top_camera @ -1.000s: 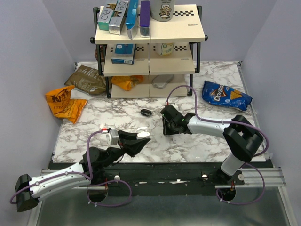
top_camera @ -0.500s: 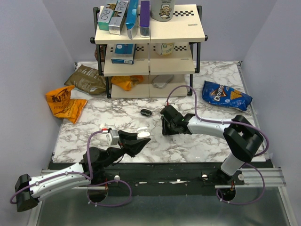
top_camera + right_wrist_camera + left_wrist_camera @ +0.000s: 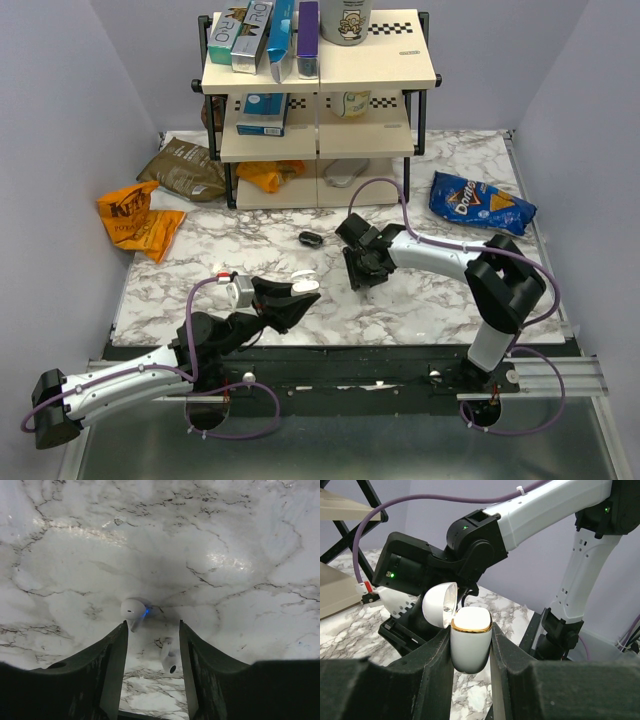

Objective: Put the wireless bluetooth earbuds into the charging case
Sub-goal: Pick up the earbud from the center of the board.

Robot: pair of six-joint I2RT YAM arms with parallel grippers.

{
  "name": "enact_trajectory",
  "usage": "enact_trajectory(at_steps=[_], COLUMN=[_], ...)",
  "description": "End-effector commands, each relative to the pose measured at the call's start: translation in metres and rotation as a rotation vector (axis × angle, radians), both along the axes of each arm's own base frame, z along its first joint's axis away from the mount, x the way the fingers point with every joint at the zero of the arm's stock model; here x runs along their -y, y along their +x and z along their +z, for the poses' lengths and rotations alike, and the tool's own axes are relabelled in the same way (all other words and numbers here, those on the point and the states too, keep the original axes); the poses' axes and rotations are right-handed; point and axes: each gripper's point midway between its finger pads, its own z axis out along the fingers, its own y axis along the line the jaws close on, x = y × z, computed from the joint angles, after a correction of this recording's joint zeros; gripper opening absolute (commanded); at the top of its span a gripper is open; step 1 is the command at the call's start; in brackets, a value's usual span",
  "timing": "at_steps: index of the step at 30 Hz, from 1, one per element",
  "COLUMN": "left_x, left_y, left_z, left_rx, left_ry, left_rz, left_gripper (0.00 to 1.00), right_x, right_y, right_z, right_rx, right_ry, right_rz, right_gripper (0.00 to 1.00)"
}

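The left hand (image 3: 471, 636) clamps the white charging case (image 3: 470, 652), lid open, its inside unseen. The right hand (image 3: 152, 626), fingers apart, hovers over both white earbuds (image 3: 133, 609) on the desk (image 3: 240, 540).

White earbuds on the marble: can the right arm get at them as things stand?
Probably yes. The right pincer is open above both white earbuds, one between its fingers, one just past them; nothing covers them.
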Motion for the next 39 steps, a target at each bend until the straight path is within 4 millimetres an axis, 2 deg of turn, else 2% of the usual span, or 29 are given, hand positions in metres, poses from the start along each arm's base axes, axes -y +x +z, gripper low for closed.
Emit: enact_trajectory(at_steps=[1, 10, 17, 24, 39], left_x=[-0.004, -0.004, -0.004, -0.003, -0.003], left_y=[-0.001, -0.002, -0.001, -0.001, 0.000], left_z=[0.012, 0.012, 0.010, 0.008, 0.006], left_rx=[0.007, 0.008, 0.002, -0.001, -0.008], left_ry=[-0.043, -0.047, -0.042, -0.034, -0.027], left_rz=[0.004, 0.002, 0.006, 0.008, 0.011], left_gripper=[0.00, 0.00, 0.00, 0.00, 0.00], right_x=[0.003, -0.022, -0.027, -0.024, -0.014], right_y=[-0.009, -0.005, 0.006, 0.014, 0.010], right_z=[-0.005, -0.001, 0.002, -0.006, -0.018], right_rx=[-0.073, -0.084, -0.060, -0.045, -0.054], right_ry=[-0.024, 0.081, 0.075, 0.028, -0.019], right_rz=[0.023, 0.000, -0.016, -0.012, -0.003], right_gripper=[0.54, 0.54, 0.54, 0.54, 0.49])
